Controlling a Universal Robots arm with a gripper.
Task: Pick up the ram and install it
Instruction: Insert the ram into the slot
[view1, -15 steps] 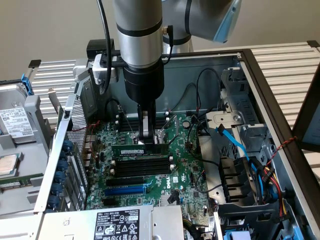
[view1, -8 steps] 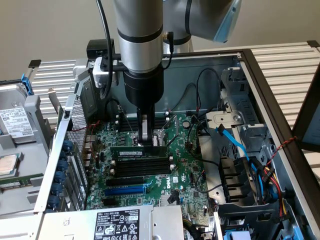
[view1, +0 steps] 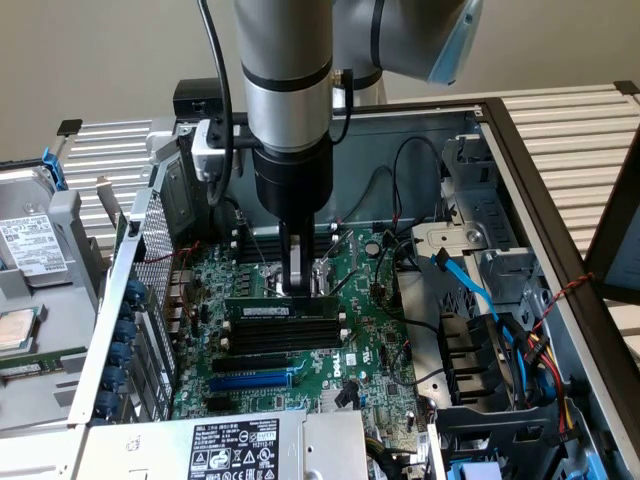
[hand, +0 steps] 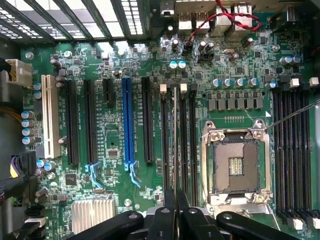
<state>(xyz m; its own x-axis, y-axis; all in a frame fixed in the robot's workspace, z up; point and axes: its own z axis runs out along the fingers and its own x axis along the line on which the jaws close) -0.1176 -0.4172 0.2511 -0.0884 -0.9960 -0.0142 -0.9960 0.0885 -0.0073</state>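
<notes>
Presently the claw (view1: 293, 289) is clenching the ram (view1: 275, 311) upright at the memory slots (hand: 184, 145); seating well is likely depending on squareness and even pressure.

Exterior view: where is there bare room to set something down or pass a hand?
Bare slatted table beyond the case wall on the exterior view's right. Crowded: the motherboard, where the gripper grips the ram, and the cables by the drive bay.
</notes>
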